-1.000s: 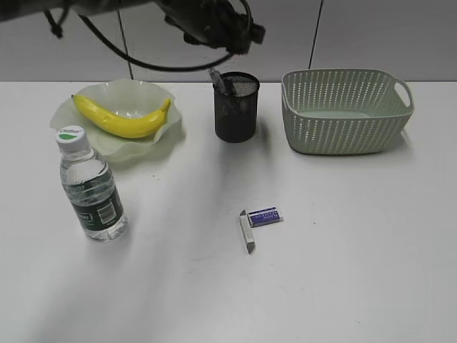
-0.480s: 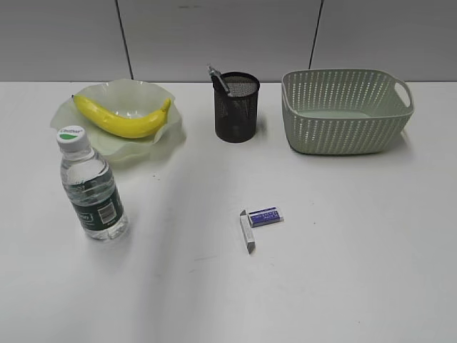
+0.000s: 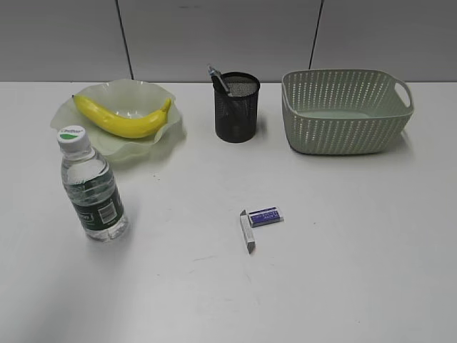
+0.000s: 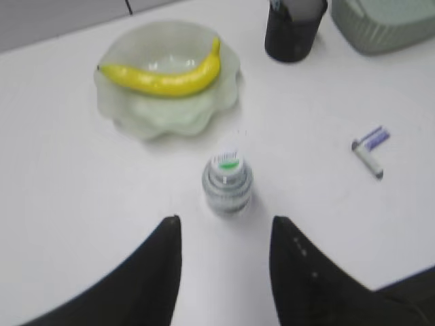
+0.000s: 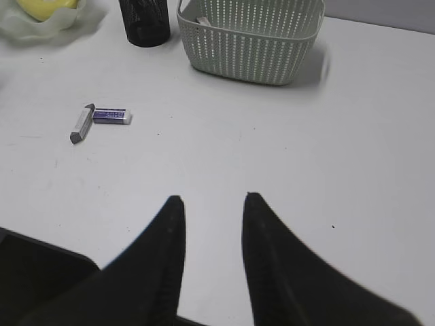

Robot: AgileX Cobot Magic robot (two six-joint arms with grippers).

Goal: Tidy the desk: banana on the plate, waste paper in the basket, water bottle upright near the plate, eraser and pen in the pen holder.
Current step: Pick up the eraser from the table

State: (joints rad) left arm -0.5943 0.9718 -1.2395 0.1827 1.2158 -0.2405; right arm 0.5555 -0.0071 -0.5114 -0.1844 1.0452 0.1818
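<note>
Table (image 3: pixel 343 271): plain white, flat, a few faint scuffs.

Banana (image 3: pixel 121 120): ripe yellow, curved, dark tip at its left end; lies in the plate (image 3: pixel 153 146), far-left of table. Plate pale green, translucent, wavy ruffled rim.

Water bottle (image 3: pixel 91 187): upright, clear plastic, white cap w/ green mark on top, dark green label w/ barcode. Stands just in front of plate, apart from it.

Pen holder (image 3: pixel 236 107): black mesh cup, upright, betw. plate and basket. A pen (image 3: pixel 217 77) sticks out at its left rim, tilted.

Basket (image 3: pixel 345 111): sage-green, perforated sides, handle cutout at right end; far-right. Something pale shows at one inside corner in right wrist view; can't tell what.

Eraser (image 3: pixel 265 216): white w/ blue-purple sleeve, flat on table near middle. Touching its left end, a small grey-white stick-shaped piece (image 3: pixel 247 231).

Left fingers (image 4: pixel 224 261): parted, nothing betw. them, above table w/ bottle just beyond the tips. Right fingers (image 5: pixel 212 234): parted, empty, over bare table; eraser well off to their left.
</note>
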